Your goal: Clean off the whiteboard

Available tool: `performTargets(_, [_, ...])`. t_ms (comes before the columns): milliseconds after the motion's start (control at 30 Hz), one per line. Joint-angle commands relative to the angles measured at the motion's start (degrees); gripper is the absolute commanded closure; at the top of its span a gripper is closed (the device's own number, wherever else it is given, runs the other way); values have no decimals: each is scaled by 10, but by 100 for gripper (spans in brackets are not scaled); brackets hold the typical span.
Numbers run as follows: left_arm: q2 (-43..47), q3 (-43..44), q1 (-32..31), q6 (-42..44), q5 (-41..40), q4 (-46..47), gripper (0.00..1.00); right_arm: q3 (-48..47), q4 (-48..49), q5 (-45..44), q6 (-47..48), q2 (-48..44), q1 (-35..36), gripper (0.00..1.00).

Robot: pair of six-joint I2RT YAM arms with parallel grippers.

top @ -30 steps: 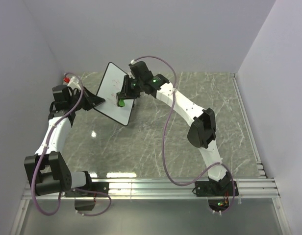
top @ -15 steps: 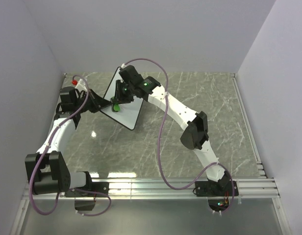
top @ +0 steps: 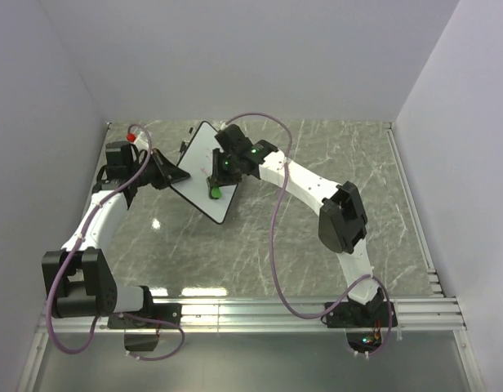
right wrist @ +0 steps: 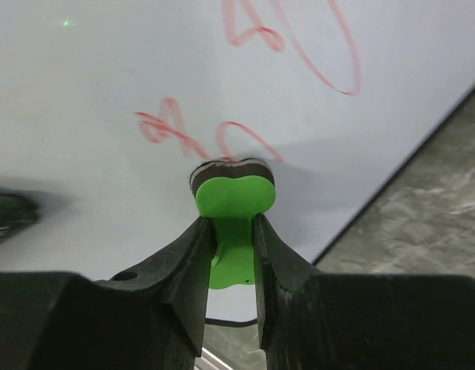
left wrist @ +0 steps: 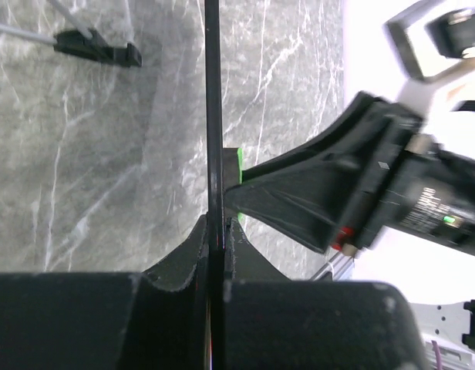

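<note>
The whiteboard [top: 201, 167] is white with a thin black rim and is held tilted above the table at the back left. My left gripper [top: 171, 177] is shut on its left edge; in the left wrist view the board shows edge-on as a black strip [left wrist: 213, 116] between the jaws. My right gripper [top: 215, 186] is shut on a green eraser [right wrist: 234, 202] whose dark felt face presses on the board [right wrist: 106, 92], just below red scribbles [right wrist: 245, 131]. More red loops [right wrist: 314, 46] lie higher on the board.
The grey marble table [top: 304, 231] extends right and front. A black stand leg [left wrist: 99, 48] lies on the table beyond the board. A metal rail [top: 260, 310] runs along the near edge by the arm bases. White walls close in at the left, back and right.
The board has shifted and turned with the left gripper. The right gripper with the eraser swung left over the board, then back right and down toward its lower part.
</note>
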State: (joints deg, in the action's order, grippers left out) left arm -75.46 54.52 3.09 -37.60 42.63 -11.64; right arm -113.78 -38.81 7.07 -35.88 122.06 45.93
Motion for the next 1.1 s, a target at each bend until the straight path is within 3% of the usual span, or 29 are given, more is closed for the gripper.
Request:
performTargets(0, [33,85,-23,-70,155,144,100,56,15,-1,11,13,-1,100])
performTargets(267, [24,101,-24,-88,155,161,100,131,37,-5,-2,-24,-8,100])
performTargets(367, [30,86,-25,-95,154,173,100,73,15,-1,-6,-5,-10,100])
performTargets(600, [48,33,-28,-114,152,201,100,-213,-50,36,-40,85,-8,100])
performTargets(1067, [67,8,-81,-132,149,212,100,-221,-20,37,-44,90,-18,100])
